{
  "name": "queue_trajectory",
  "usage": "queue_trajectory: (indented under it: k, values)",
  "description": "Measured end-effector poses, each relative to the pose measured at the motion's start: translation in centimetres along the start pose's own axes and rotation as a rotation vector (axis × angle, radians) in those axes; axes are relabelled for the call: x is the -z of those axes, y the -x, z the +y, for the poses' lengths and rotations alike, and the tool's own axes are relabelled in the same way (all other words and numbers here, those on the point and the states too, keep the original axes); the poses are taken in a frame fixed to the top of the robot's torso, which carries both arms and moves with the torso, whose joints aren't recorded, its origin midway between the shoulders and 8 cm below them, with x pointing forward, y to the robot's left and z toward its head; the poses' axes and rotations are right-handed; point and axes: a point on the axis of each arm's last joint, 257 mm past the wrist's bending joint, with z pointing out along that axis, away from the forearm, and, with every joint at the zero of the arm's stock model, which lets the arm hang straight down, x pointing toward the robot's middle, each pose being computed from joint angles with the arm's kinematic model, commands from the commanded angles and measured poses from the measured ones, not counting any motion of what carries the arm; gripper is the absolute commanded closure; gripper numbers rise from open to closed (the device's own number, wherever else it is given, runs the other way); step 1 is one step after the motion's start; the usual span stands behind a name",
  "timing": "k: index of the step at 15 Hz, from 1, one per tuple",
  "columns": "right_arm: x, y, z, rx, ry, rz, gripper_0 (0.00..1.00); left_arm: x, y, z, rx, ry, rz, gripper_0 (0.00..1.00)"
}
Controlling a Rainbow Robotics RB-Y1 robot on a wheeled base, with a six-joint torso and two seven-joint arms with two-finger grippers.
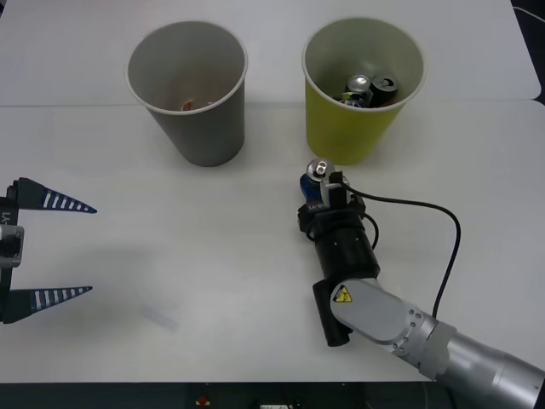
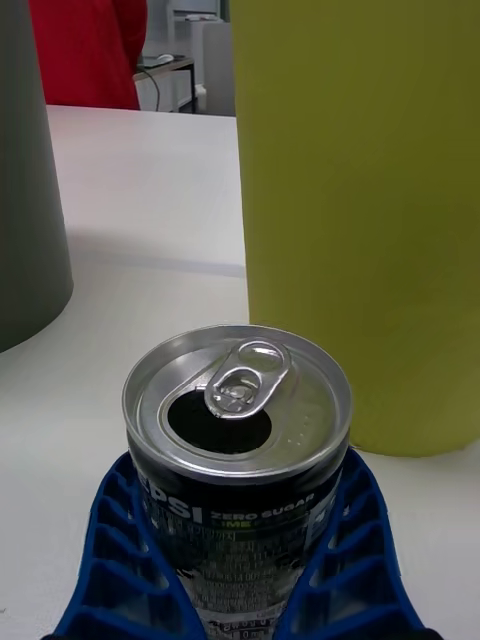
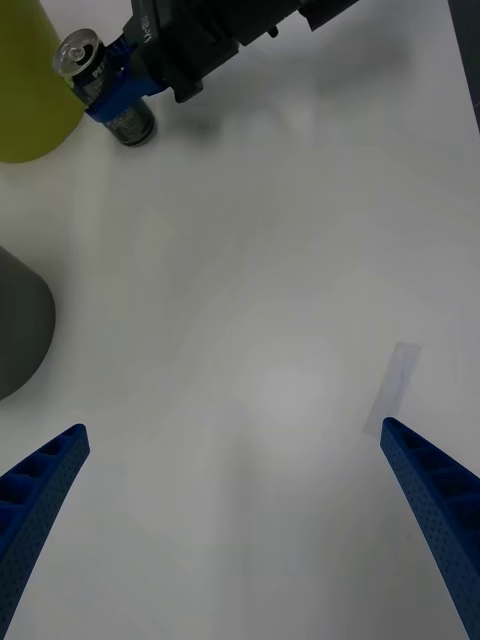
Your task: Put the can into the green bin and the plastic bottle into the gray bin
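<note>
The can is a dark Pepsi can with an open silver top, standing upright just in front of the green bin. My right gripper is shut on the can, with a blue finger on each side of it. The green bin rises close behind it, and the gray bin stands off to the side. The gray bin is at the back left of the table. My left gripper hangs open and idle at the table's left edge. The plastic bottle is out of view.
Other cans lie inside the green bin. A small orange thing sits at the bottom of the gray bin. A black cable loops beside the right arm. A strip of clear tape lies on the white table.
</note>
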Motion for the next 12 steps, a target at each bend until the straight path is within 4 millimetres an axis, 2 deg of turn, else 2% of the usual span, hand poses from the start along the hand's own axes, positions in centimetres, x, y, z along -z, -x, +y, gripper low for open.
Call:
queue_trajectory:
  k: [6,12]
  values:
    - [1.1,1.4,0.6,0.008,0.127,0.0,1.0,0.0,0.0,0.0,0.0,0.0,0.0,0.0]
    - [4.1,3.9,0.1,0.112,0.406,0.038,1.0,0.0,0.0,0.0,0.0,0.0,0.0,0.0]
